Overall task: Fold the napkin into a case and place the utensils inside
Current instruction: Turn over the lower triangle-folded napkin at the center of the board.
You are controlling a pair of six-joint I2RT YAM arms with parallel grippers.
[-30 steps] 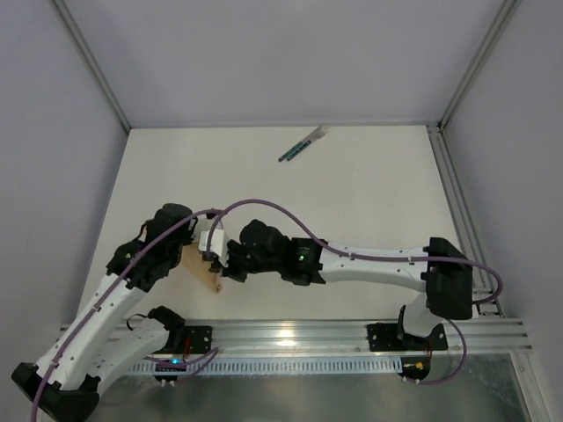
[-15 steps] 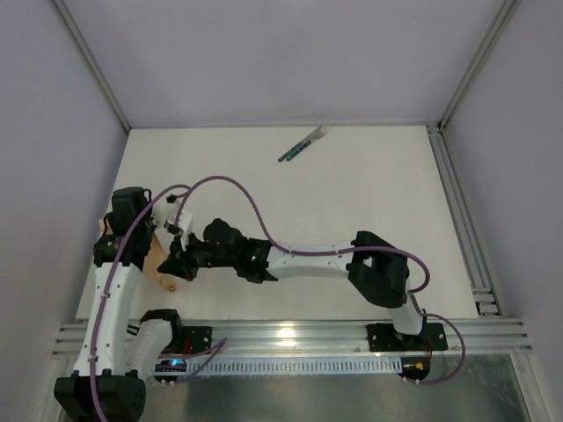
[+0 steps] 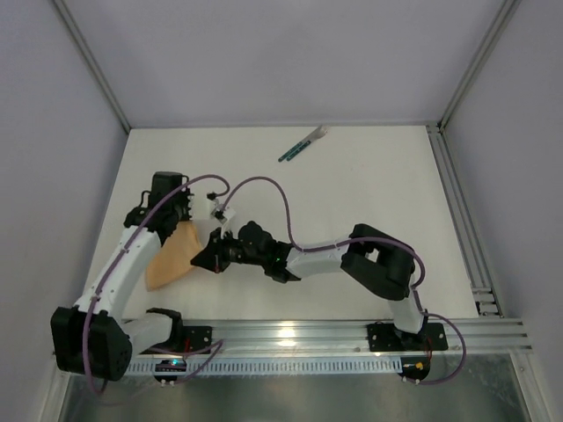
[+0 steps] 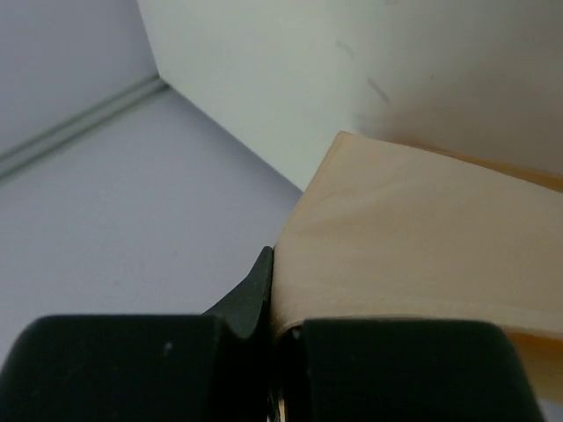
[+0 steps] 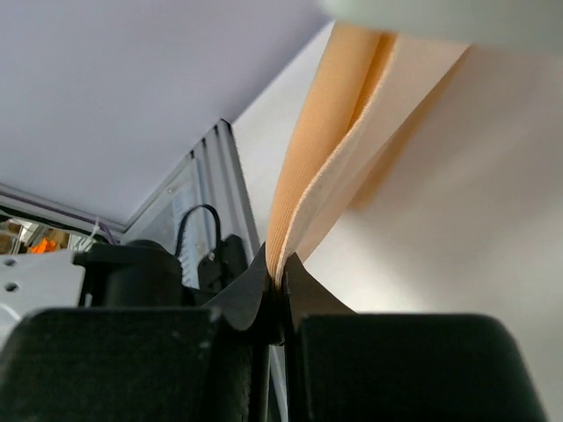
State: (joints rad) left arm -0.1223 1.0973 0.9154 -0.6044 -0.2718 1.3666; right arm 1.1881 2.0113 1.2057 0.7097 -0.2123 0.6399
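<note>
Early in the job, by the look of it. Grips the napkin (image 3: 173, 257) with both pincers at once. Clamps one hem with the left pincer (image 4: 273, 303), jaws together with only cloth between them and the fabric spreading away to the right in that wrist view. Pinches a doubled edge with the right pincer (image 5: 280, 283), likewise closed hard on the cloth, at least two layers fanning up and out from the tips. Holds the cloth stretched between the two near the left side of the bench (image 3: 378, 202), close to the arm bases. Cannot tell from overhead how much of it rests on the surface and how much hangs free. Shows from above as a rounded, folded-over peach patch, not a narrow rectangle with a slanted flap. Judged, then, as no more than a first fold in hand, with no case formed. Leaves the utensils (image 3: 303, 145) well apart at the far end of the bench, lying together at a slant, touched by neither pincer. Left to do, as judged: laying the cloth flat, finishing the folds into a case, letting go, fetching the utensils from the back and slipping them inside.
</note>
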